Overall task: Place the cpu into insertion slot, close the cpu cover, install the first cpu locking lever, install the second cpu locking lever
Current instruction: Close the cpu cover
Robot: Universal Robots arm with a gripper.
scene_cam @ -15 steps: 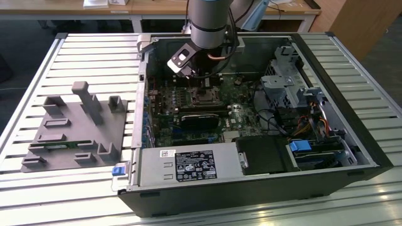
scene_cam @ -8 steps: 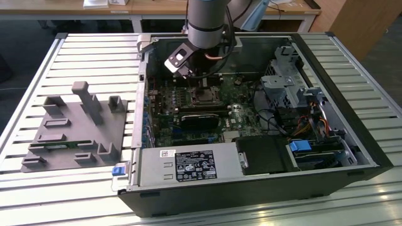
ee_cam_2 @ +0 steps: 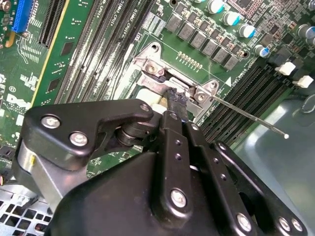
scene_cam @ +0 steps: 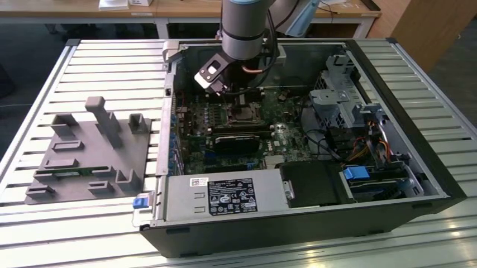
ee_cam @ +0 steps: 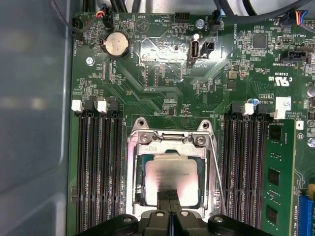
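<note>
Black claw (ee_cam: 170, 195), fingers pressed together, nothing gripped between them. Right at the tip, whether touching or not cannot be told: the cpu (ee_cam: 172, 169), silver top up, lying flat in the insertion slot (ee_cam: 172, 133). Around the chip, the cpu cover (ee_cam: 133, 169), folded down and framing it. Just beside the claw, a thin wire locking lever (ee_cam_2: 246, 118), slanting away from the socket. Farther out on both sides, long black memory slots (ee_cam: 98, 162). Beyond those, green circuit board (ee_cam: 162, 73) inside an open computer case (scene_cam: 298, 229).
</note>
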